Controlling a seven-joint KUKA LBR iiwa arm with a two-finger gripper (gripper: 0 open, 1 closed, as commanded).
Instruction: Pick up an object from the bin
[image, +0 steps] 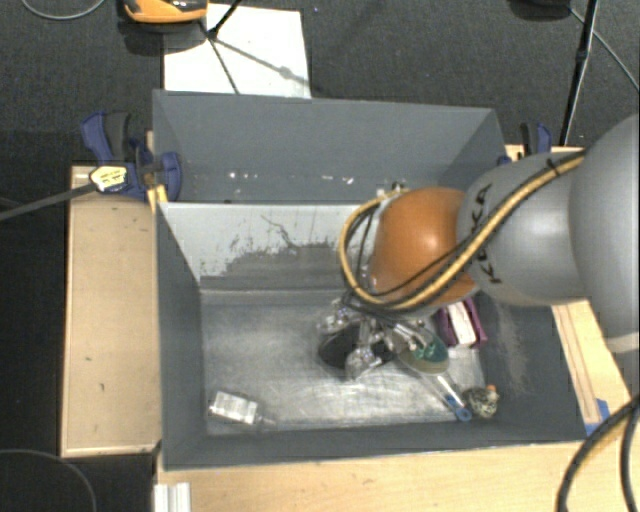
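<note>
Gripper (358, 348) low at bin (260, 330) centre, against a black rounded object (333, 351).
We cannot tell its opening; a small heap (432, 352) lies just beside.

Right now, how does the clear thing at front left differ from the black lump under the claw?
The clear piece is pale and glinting; the black lump is dark. The clear piece lies alone; the black lump sits at the claw beside a green round thing. Both are small.

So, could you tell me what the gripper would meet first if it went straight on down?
Probably the black rounded object right under the gripper, though depth is unclear.
</note>
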